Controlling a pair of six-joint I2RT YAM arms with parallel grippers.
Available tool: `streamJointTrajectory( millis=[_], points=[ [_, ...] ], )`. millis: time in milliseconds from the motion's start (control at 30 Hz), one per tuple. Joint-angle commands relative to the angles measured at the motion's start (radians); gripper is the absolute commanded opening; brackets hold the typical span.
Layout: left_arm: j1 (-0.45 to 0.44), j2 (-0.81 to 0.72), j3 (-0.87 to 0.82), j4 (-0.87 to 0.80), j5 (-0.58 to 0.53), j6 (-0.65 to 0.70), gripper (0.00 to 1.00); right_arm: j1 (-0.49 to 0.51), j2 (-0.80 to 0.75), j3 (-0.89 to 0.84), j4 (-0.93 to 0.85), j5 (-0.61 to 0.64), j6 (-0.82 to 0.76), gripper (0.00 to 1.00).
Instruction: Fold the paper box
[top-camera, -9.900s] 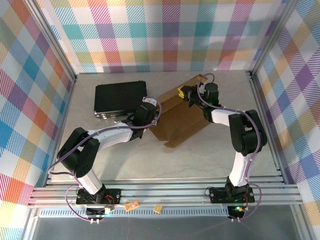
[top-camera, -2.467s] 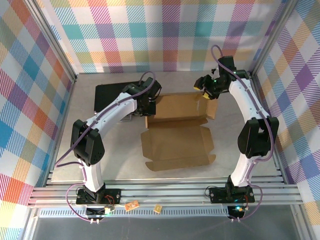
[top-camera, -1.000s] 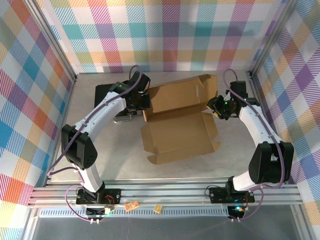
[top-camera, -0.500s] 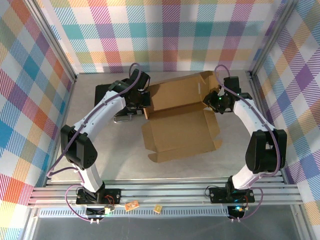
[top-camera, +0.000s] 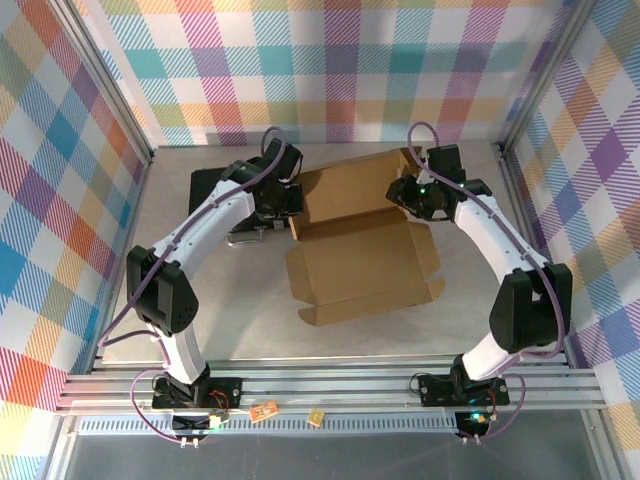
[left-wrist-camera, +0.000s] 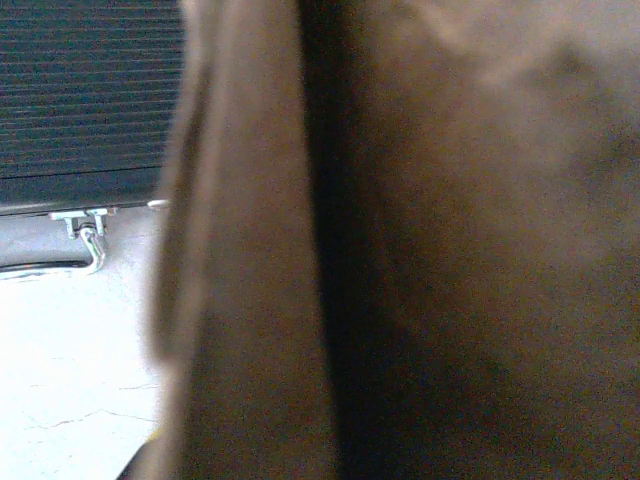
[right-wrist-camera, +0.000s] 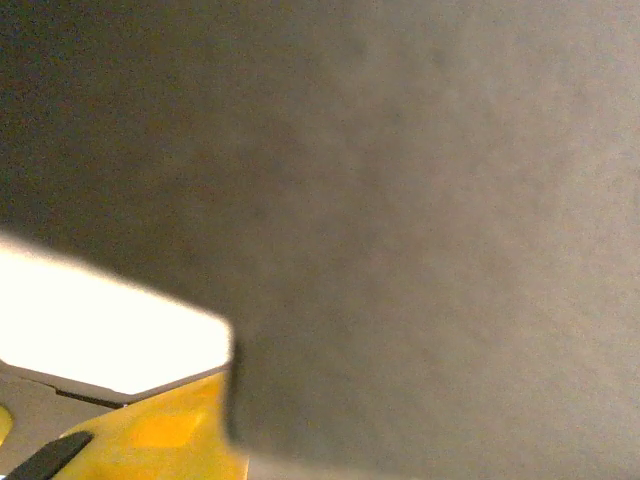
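box: plain brown corrugated cardboard mailer sheet (top-camera: 365, 265), mid-table; base panel lies flat, far panel stands tilted up toward the back wall, small side flaps not yet folded
left claw: left claw (top-camera: 289, 208) at the left end of the raised far panel, closed; the wrist view is blurred cardboard right up against the lens, so I can't tell whether it pinches the board or only presses it
right claw: right claw (top-camera: 409, 195) at the right end of the same panel; board blocks its wrist view, only a yellow bit shows low down, so I can't tell if it is open or closed
other: black ribbed rectangular case (top-camera: 218, 195) far left on the table (top-camera: 200, 300), just beside the left claw
step: looks like standing up the far wall along its crease
progress: early, no walls locked
next: probably bring the panel fully upright, both ends level, then turn the end flaps in; an uneven push could skew the sheet
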Motion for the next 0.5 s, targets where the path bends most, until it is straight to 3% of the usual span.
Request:
streamJointTrajectory(
  millis=[0, 300, 467],
  points=[
    [0.007, -0.015, 0.029, -0.005, 0.022, -0.002, 0.0, 0.012, 0.025, 0.011, -0.039, 0.02, -0.026, 0.4],
    [0.018, -0.046, -0.01, 0.024, 0.046, -0.033, 0.0, 0.034, 0.035, -0.023, -0.049, 0.027, -0.031, 0.43],
    [0.026, -0.055, -0.024, 0.018, 0.051, -0.034, 0.0, 0.034, -0.019, 0.048, -0.101, 0.023, -0.064, 0.47]
  ],
)
